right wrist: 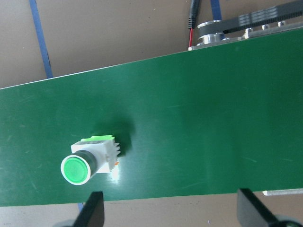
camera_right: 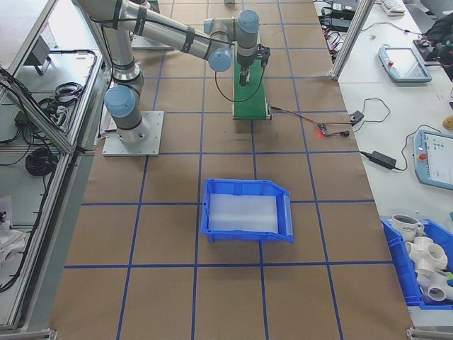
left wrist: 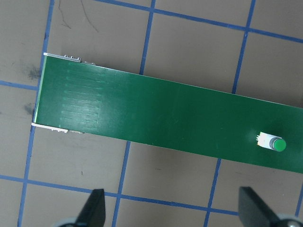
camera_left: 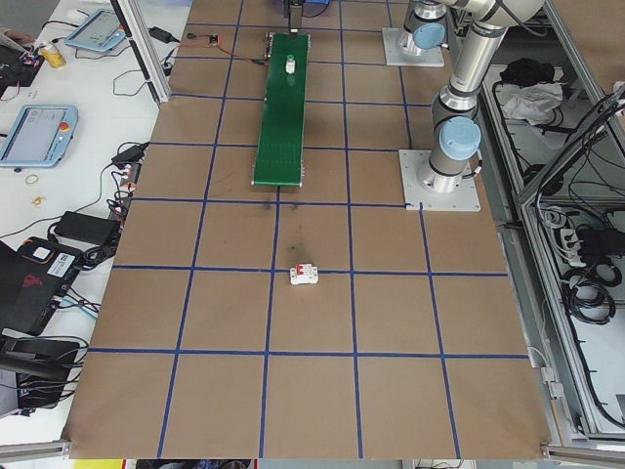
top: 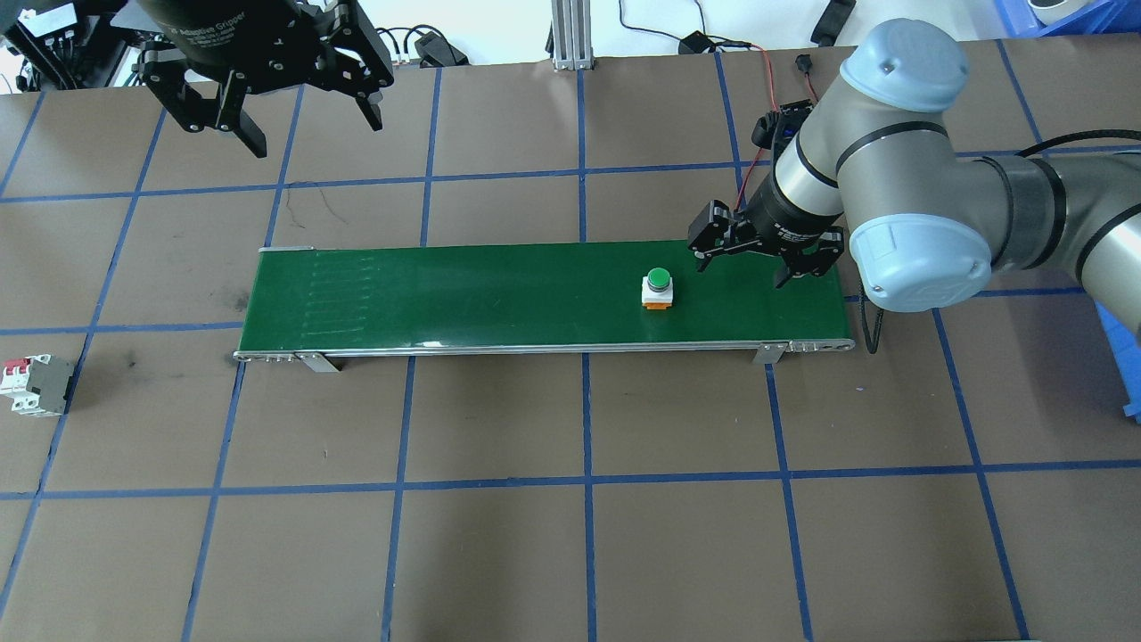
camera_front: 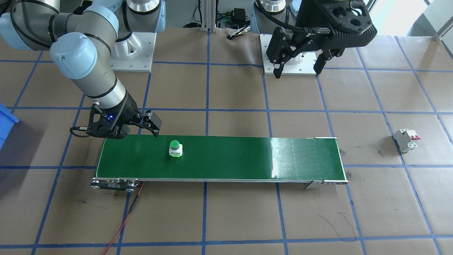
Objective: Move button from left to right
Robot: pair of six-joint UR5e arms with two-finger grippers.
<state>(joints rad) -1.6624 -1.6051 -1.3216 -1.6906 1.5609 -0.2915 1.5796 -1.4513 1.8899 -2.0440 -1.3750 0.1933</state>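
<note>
- Brown paper with a blue tape grid covers the table (top: 499, 553), and a long green belt (top: 463, 294) lies across the middle of it.
- Nearest the right pincer (top: 765, 257), the button (top: 658, 289) stands upright on the belt, just beside the fingers toward the belt's middle and not touching them; the wrist view shows it off to one side, not between the fingertips.
- That pincer hangs low over the belt's right end with its fingers apart and nothing in them.
- To do the pick well, I'd say it must shift sideways until the cap sits midway between the fingers, then drop and close on the white body, not the round cap, which looks likely to slip.
- Farther off, the left pincer (top: 278, 107) hangs high above the table behind the belt's left end, fingers spread and empty.
- Farthest, a white breaker (top: 36, 385) with red toggles lies on the paper, well apart from both.
</note>
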